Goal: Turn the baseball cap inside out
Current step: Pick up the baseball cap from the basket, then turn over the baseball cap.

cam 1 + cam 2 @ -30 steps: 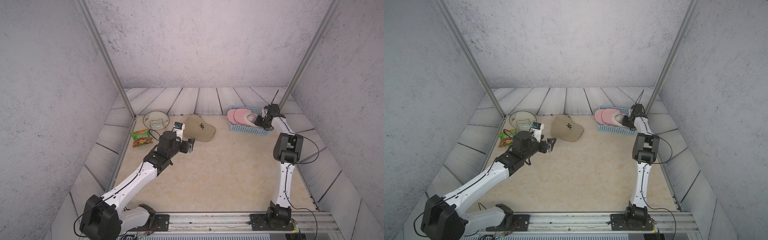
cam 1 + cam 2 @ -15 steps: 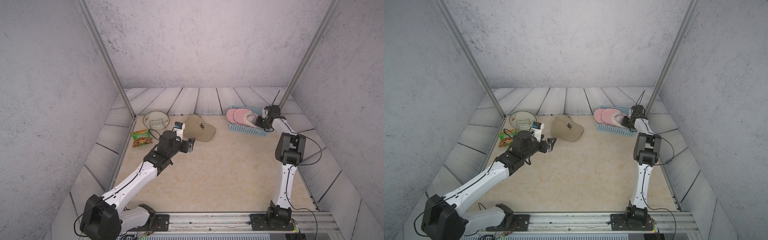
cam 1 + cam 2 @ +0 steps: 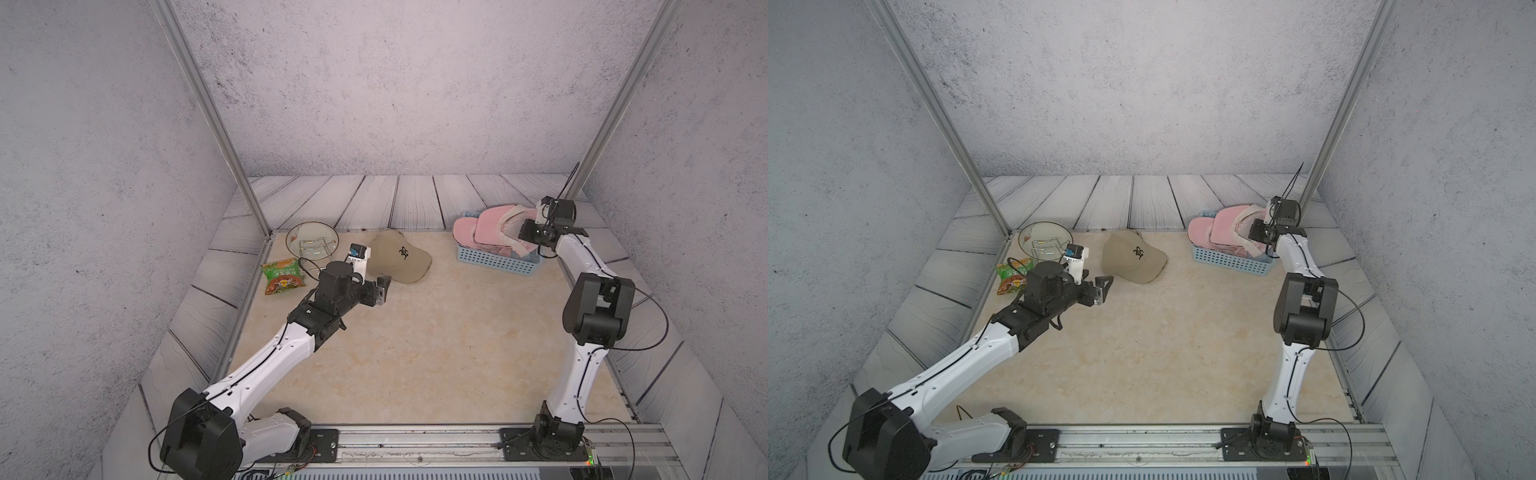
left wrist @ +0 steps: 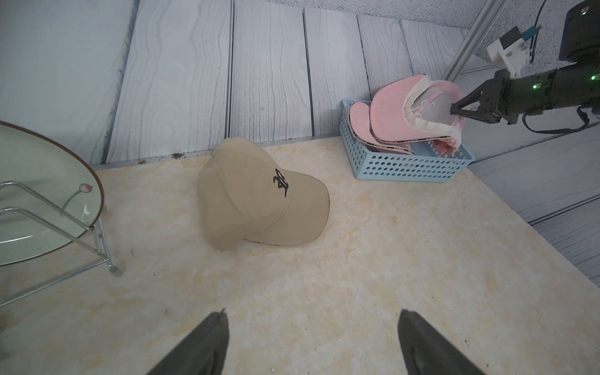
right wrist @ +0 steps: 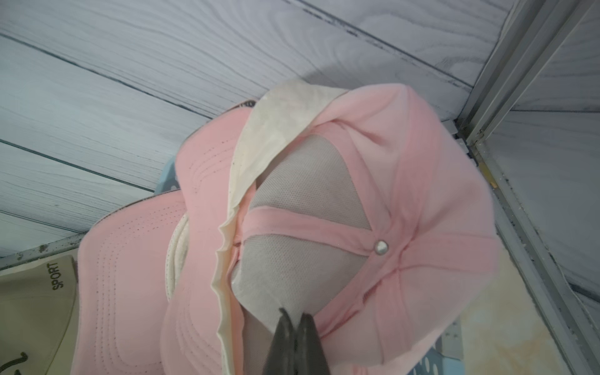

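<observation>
Plate (image 3: 311, 237) on wire rack (image 4: 104, 246), green snack packet (image 3: 282, 277) nearby

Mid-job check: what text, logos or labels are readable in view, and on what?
"SPORT": side of the tan baseball cap, right wrist view.
Black embroidered emblem on its front: stylised, not readable as letters.
Green snack packet: print too small to read.
Black edge tape on the pink caps: lettering too small.
</observation>
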